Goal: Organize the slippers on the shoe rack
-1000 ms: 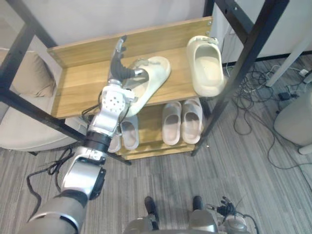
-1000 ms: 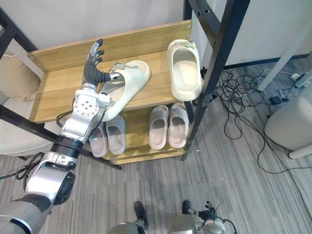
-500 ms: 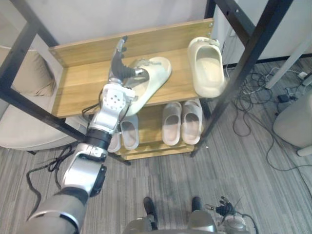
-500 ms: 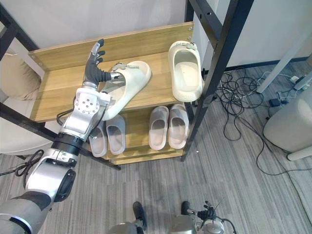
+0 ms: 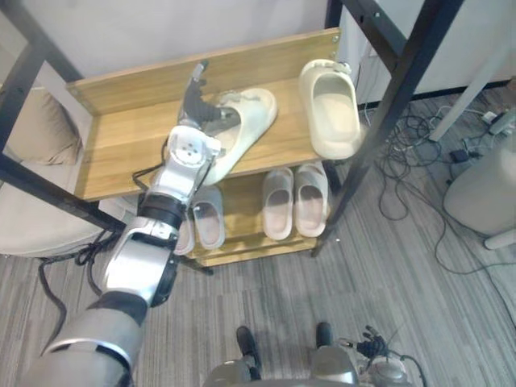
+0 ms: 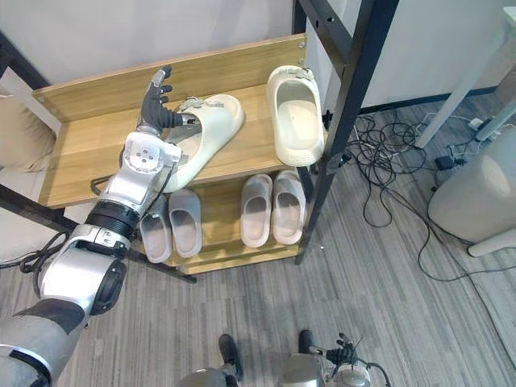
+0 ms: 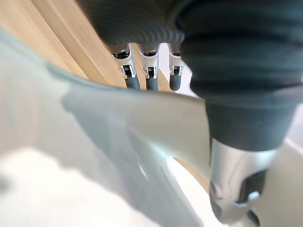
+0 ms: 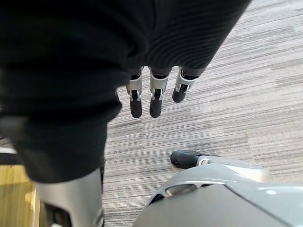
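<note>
A cream slipper (image 5: 242, 121) lies slanted on the wooden top shelf (image 5: 121, 145) of the rack, its heel end over the front edge. My left hand (image 5: 193, 101) is open at its side: the thumb (image 7: 236, 189) sits inside the slipper, and the straight fingers (image 7: 149, 78) stand up behind its rim. A second cream slipper (image 5: 329, 109) lies flat at the shelf's right end, toe toward the back. My right hand (image 8: 154, 97) hangs low over the floor, fingers straight and holding nothing.
Two pairs of pale slippers (image 5: 278, 201) (image 5: 208, 224) sit on the lower shelf. A black metal post (image 5: 387, 105) crosses in front of the rack's right end. A beige cushion (image 5: 40, 137) lies left, with cables (image 5: 419, 161) and a white rounded object (image 5: 484, 193) right.
The whole view has shifted slightly. My left hand has reached a little farther over the shelf, still open, with its thumb in the slanted slipper; the other slippers have stayed put.
</note>
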Controlling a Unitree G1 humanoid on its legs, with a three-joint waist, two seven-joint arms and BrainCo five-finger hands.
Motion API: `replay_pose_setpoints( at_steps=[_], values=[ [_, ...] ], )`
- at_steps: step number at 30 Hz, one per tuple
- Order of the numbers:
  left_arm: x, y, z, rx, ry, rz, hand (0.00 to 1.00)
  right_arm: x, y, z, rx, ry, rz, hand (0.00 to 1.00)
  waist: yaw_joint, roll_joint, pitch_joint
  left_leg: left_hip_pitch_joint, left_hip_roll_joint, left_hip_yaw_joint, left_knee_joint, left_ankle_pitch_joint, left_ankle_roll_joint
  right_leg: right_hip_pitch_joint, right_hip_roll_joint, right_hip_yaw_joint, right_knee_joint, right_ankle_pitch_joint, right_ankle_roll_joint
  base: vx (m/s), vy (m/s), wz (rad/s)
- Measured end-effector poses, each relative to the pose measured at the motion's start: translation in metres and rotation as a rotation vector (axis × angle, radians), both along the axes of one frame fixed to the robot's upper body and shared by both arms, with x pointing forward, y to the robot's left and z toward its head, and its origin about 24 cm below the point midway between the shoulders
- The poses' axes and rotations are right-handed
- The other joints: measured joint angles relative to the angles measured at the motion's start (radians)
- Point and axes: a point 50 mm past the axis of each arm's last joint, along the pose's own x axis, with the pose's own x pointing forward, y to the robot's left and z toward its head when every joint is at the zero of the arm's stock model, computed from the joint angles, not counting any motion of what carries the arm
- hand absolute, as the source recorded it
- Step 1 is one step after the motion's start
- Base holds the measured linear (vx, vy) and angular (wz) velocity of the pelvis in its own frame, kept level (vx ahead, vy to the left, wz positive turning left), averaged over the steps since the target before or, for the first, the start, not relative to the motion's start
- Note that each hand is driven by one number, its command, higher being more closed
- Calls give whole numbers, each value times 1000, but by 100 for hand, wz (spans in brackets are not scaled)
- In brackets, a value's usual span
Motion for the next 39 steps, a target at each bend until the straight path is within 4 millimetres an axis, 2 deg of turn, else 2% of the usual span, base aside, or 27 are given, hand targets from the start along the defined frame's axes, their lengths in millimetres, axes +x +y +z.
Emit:
replay_pose_setpoints(
  at_steps=[17,26,31,39],
  values=[
    [1,-2,1,131,13,-8,0,-4,-1,-2,11,15,-27,0,-7,12,-3,0,-1,-5,0,0,0,2,0,-3,0,1,0,-2,0,0],
    [1,-4,0,190,30,-32,0,-4,-8,0,-4,23,-24,0,-4,44,-9,0,-2,-12,0,2,-2,8,0,-11,0,1,0,0,0,0],
    [-2,-6,5,232,-1,-50,0,-6,-8,-1,-3,27,-25,0,-2,45,-9,3,-1,-27,0,5,-4,18,0,-26,0,-1,-1,-23,-2,7],
    [-6,4,8,264,-17,-43,0,-9,-8,-1,-4,33,-25,0,6,46,-9,4,-1,-30,0,6,-5,20,0,-27,1,-1,-1,-6,0,1]
  ],
)
